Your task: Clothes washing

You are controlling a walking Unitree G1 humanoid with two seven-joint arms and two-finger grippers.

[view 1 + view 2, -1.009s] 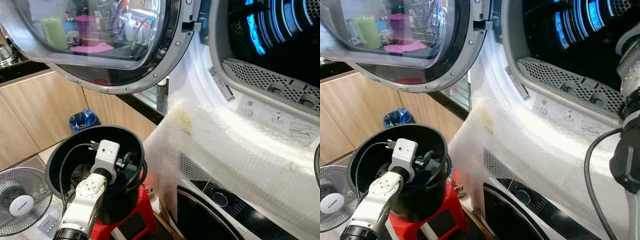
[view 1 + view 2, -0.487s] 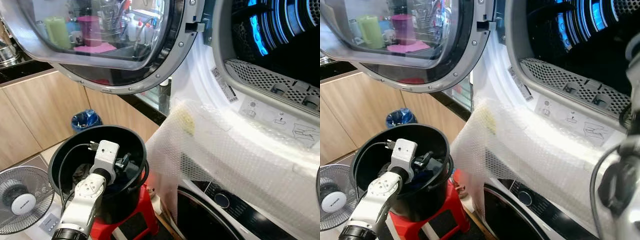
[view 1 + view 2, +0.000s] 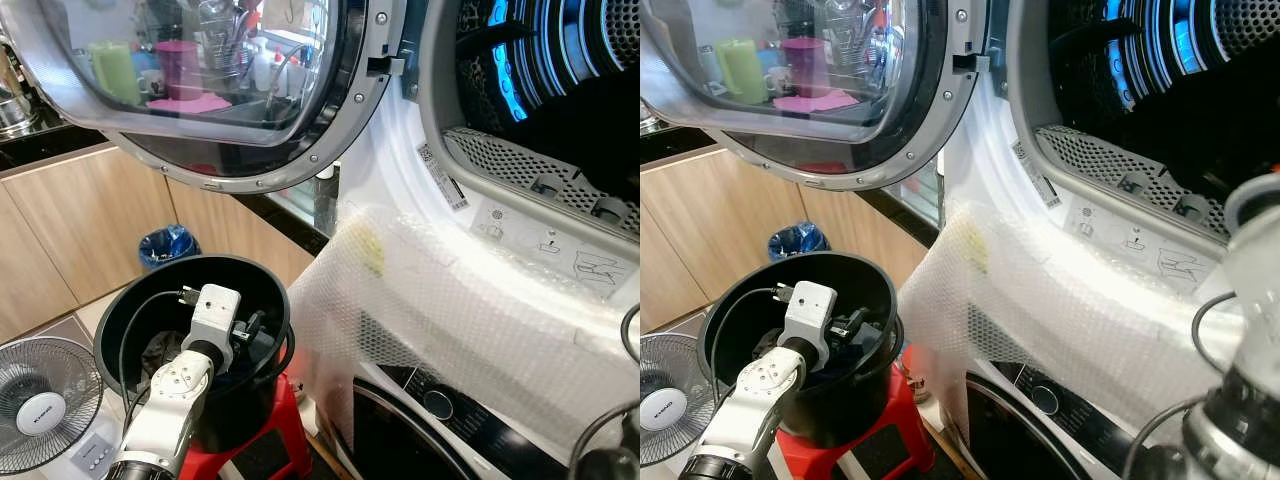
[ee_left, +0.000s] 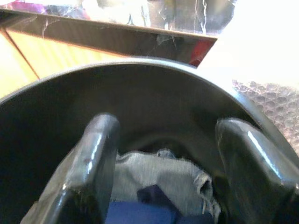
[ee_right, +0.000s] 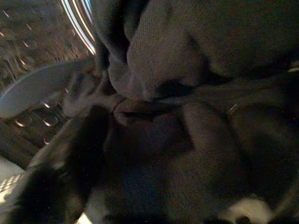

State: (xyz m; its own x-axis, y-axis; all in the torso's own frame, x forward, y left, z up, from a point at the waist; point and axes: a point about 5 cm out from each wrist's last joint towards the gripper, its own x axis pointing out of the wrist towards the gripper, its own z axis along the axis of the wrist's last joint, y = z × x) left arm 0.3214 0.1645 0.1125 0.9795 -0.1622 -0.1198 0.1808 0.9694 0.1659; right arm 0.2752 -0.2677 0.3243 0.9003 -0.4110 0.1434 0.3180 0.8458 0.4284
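The left gripper [image 4: 163,182], fingers spread wide, hangs inside the black bucket [image 3: 130,300]. The crumpled clothes [image 4: 159,172] lie just beyond its fingertips, so this arm is the nearer. The right gripper's state I cannot tell.

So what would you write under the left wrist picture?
Left gripper, fingers open, reaching into a black bucket toward grey and blue clothes.
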